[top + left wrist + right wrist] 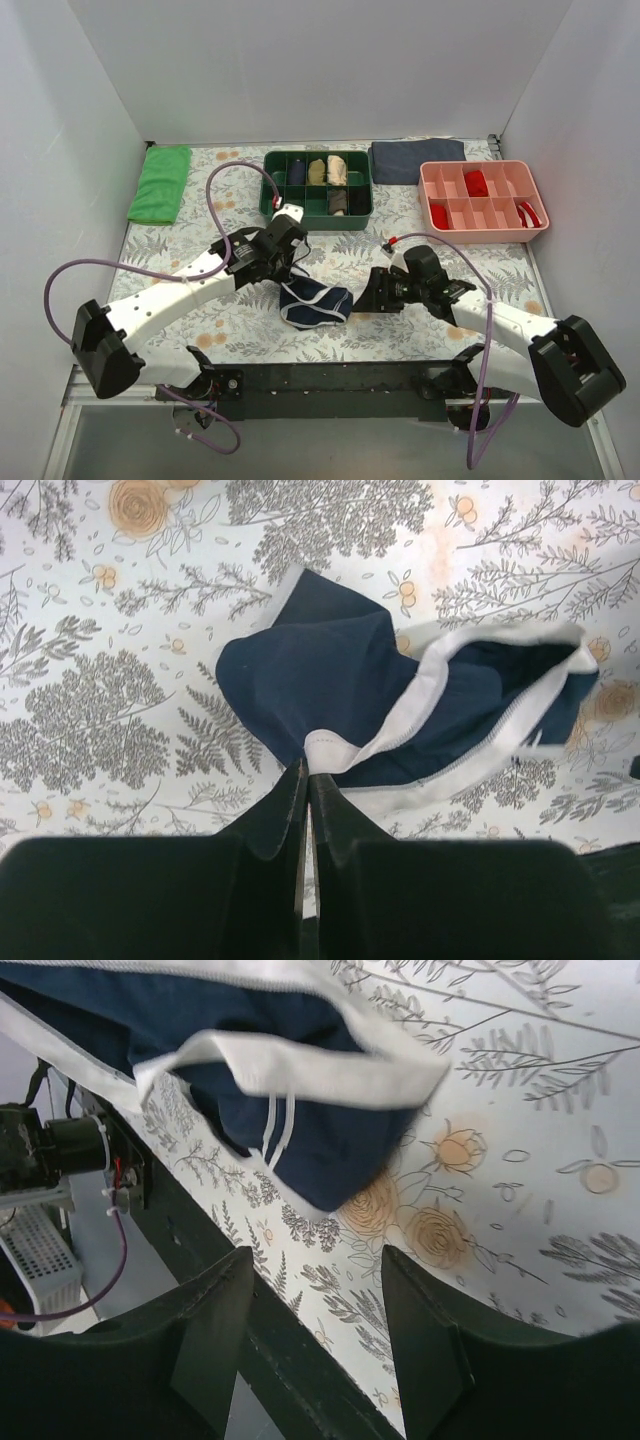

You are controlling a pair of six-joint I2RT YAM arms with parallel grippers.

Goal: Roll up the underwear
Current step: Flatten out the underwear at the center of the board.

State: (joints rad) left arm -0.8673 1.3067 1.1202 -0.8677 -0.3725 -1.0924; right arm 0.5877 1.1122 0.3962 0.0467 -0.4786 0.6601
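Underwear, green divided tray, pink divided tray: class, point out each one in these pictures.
underwear [315,303]: top view, navy middle.
green divided tray [318,222]: top view, near wall.
pink divided tray [490,236]: top view, near rim.

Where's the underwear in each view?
Top external: underwear low centre.
Left wrist: centre, at the tips of the shut left fingers.
Right wrist: top left, above the open right fingers.
Shared landmark: the floral table cover.
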